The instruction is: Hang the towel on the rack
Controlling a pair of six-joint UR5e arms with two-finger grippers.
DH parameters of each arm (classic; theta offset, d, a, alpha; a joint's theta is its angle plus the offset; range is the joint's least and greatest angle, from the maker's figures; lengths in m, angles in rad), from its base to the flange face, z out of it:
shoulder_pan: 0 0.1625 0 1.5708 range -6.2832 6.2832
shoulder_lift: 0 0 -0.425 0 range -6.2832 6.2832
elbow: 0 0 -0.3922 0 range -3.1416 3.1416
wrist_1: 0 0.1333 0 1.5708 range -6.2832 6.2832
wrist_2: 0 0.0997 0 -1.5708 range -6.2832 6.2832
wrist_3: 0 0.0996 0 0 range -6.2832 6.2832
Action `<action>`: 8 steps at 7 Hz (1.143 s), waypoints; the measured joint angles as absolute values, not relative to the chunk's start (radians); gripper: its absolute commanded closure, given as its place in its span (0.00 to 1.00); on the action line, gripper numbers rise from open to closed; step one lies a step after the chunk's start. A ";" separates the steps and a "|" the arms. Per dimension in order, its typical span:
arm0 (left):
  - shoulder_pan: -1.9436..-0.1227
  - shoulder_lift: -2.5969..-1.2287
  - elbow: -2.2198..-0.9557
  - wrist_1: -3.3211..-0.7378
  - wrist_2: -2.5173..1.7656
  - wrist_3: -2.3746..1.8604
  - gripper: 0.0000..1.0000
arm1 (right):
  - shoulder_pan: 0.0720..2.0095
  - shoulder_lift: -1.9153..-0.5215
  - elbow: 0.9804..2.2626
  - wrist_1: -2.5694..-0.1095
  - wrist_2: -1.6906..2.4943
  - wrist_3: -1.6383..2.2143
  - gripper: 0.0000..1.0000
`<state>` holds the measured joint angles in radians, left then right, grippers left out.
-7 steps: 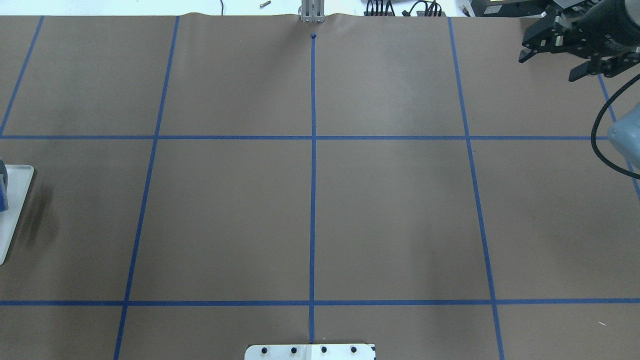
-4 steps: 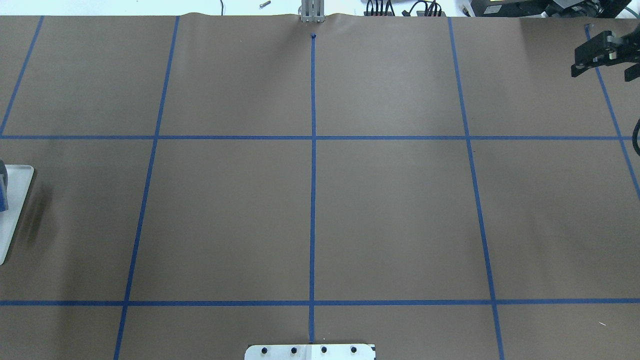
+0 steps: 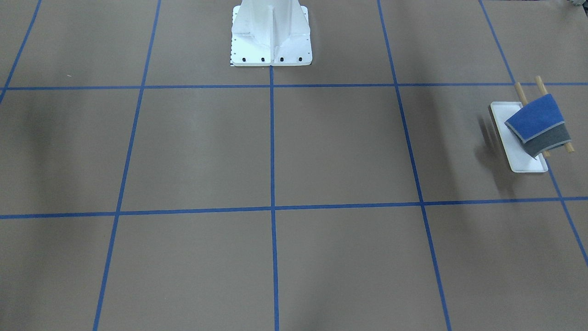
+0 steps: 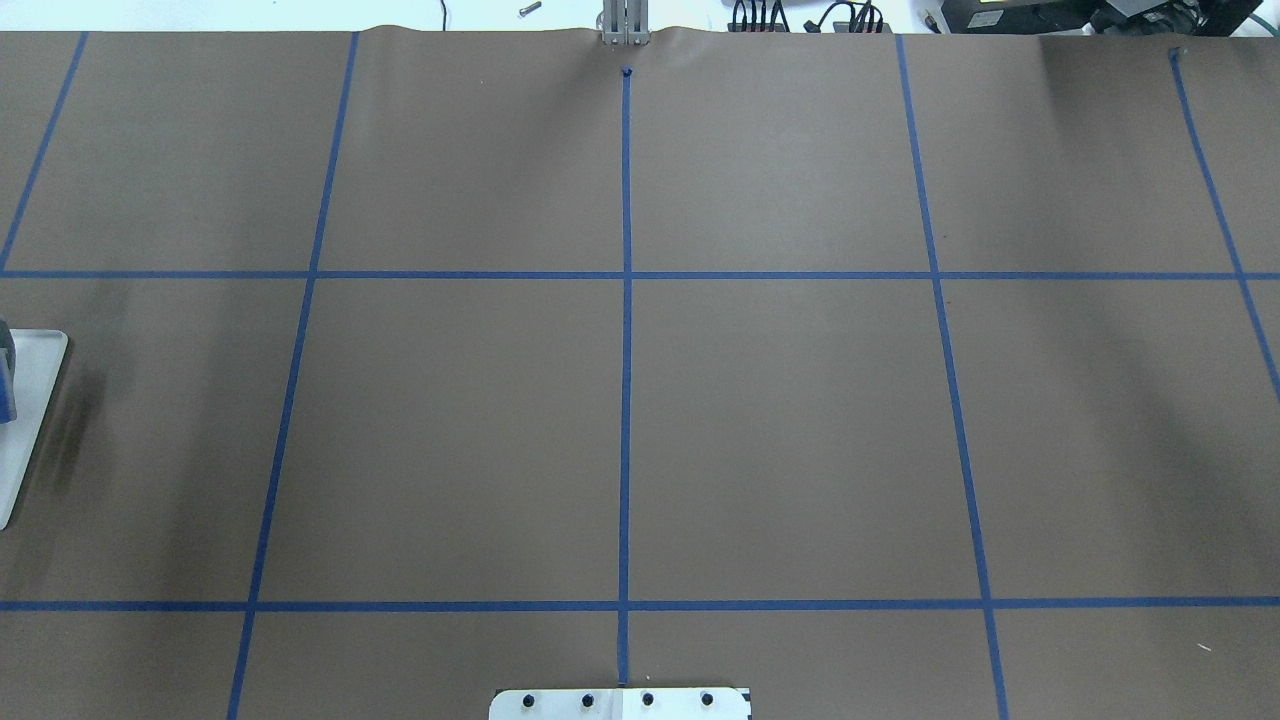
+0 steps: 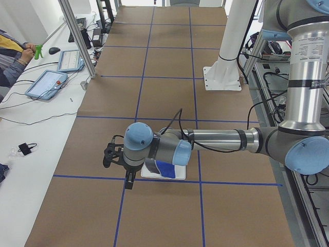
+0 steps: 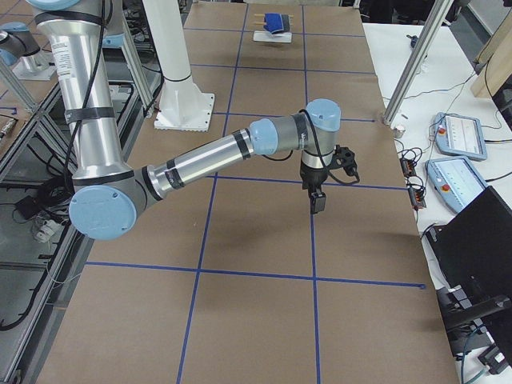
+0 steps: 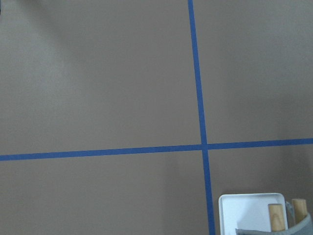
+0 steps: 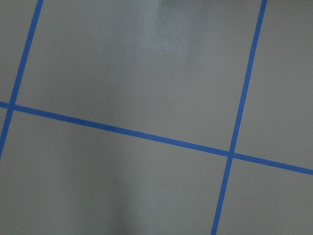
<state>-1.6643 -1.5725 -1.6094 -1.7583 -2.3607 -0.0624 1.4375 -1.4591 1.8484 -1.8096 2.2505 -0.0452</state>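
Towel (image 3: 537, 122) draped across both wooden rods (image 3: 519, 89) of the rack (image 3: 509, 143), blue face up, with a grey flap hanging off the side nearer the operators. The small stand sits on its white tray at the table's end on the robot's left, well apart from the bolted white pedestal (image 3: 271, 32). Nothing is holding the cloth. From the end camera on that side, the left gripper (image 5: 118, 172) hangs just beside the rack, apart from the cloth as far as that angle shows. Its own wrist camera looks down on bare brown paper and blue tape, with only a corner of the tray, two rod ends and a grey hem at the frame's lower right. The right gripper (image 6: 332, 188) hovers over open table far from the rack, and its wrist camera sees nothing but the taped grid. Neither tool appears in the overhead or front views, and from the side angles alone it cannot be told whether their fingers are spread or pressed together. By the look of it the hanging itself is done: the cloth bears on both rods and touches neither tray nor table. What seems left is no more than drawing the arms clear
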 measured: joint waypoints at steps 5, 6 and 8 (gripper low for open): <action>-1.566 -1.527 -1.767 -1.669 -2.366 -0.068 0.02 | 1.454 -1.569 1.866 -1.796 2.303 -0.188 0.00; -1.536 -1.524 -1.767 -1.672 -2.352 -0.069 0.02 | 1.454 -1.567 1.867 -1.796 2.310 -0.178 0.00; -1.515 -1.518 -1.778 -1.673 -2.336 -0.067 0.02 | 1.454 -1.570 1.849 -1.796 2.313 -0.172 0.00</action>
<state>-1.5145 -1.5183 -1.7781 -1.6734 -2.3356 -0.0667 1.4542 -1.5704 1.8495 -1.7962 2.3133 -0.1723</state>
